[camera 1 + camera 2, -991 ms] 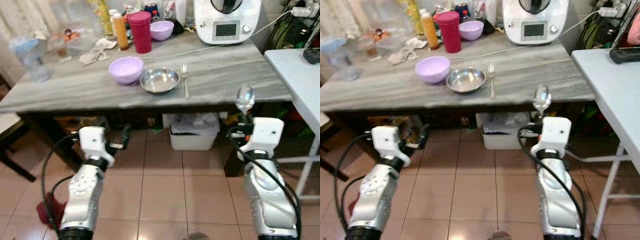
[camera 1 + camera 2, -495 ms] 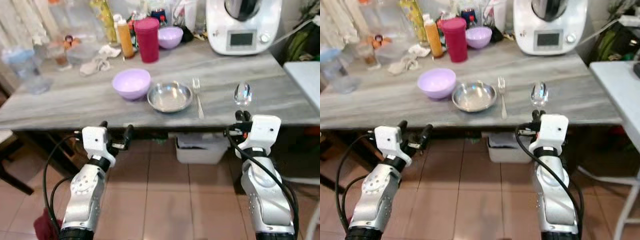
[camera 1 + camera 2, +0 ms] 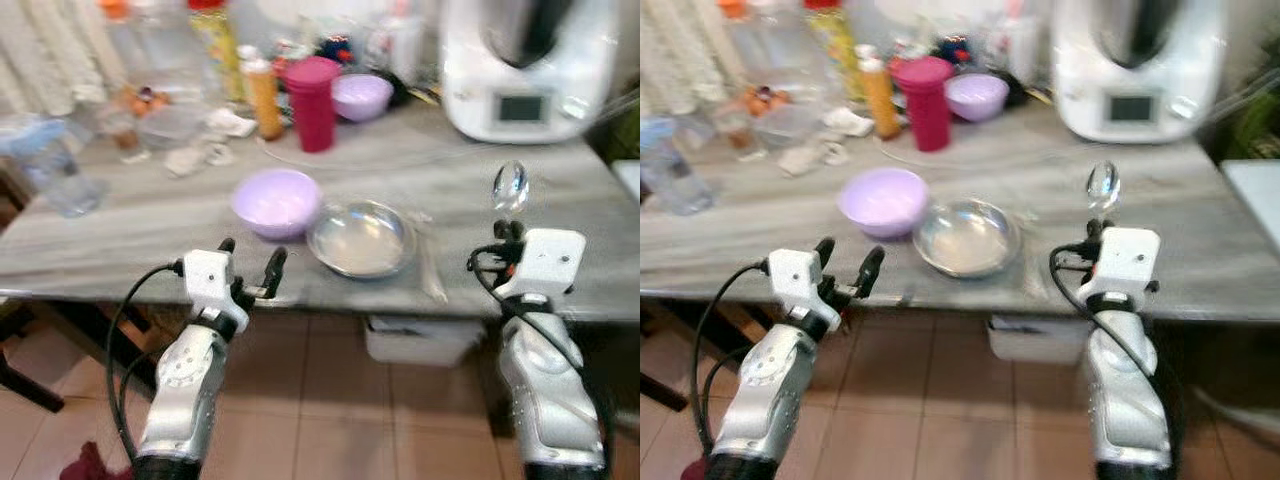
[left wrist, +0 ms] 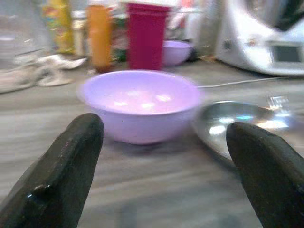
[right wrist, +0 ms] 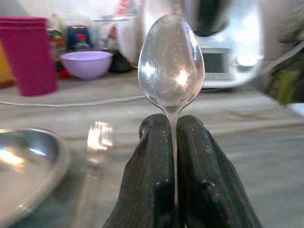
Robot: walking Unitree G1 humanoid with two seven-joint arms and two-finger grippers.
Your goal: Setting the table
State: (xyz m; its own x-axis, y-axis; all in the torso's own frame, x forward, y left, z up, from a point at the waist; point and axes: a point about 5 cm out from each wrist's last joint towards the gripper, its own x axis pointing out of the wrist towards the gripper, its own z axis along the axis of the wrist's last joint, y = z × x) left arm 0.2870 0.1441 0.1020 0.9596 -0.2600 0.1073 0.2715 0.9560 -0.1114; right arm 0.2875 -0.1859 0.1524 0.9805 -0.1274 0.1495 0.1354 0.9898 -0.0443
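- Right gripper (image 5: pixel 172 142) has its two black fingers pressed together on the handle of a spoon (image 5: pixel 171 61), held at the near edge of the table (image 3: pixel 120 230), at about 4 o'clock from the steel plate (image 3: pixel 361 238).
- Gripped this way, the spoon stands upright, its long axis vertical, bowl at 12 o'clock above the fingertips and handle running down between them; the bowl's hollow faces the wrist camera.
- Beyond the spoon, at 12 o'clock across the tabletop, stands a white kitchen machine (image 3: pixel 525 70) with a small screen.
- Between the right gripper and the steel plate lies a fork (image 3: pixel 432 265), blurred, its long axis running away from the table's near edge.
- Left gripper (image 3: pixel 250 268) hangs at the near table edge with its fingers (image 4: pixel 61 166) spread wide and nothing between them; it sits at 6 o'clock from a lilac bowl (image 3: pixel 276 202), and the wrist view looks straight at that bowl through the gap.
- The lilac bowl and steel plate sit just beside each other, the plate at 3 o'clock of the bowl.
- Farther back, at 12 o'clock from the bowl, are a magenta tumbler (image 3: pixel 312 89), an orange bottle (image 3: pixel 264 92) to its 9 o'clock and a second lilac bowl (image 3: pixel 362 96) to its 3 o'clock.
- A crumpled cloth (image 3: pixel 215 140) and a clear plastic jug (image 3: pixel 55 170) lie toward 9 o'clock, well apart from both grippers.
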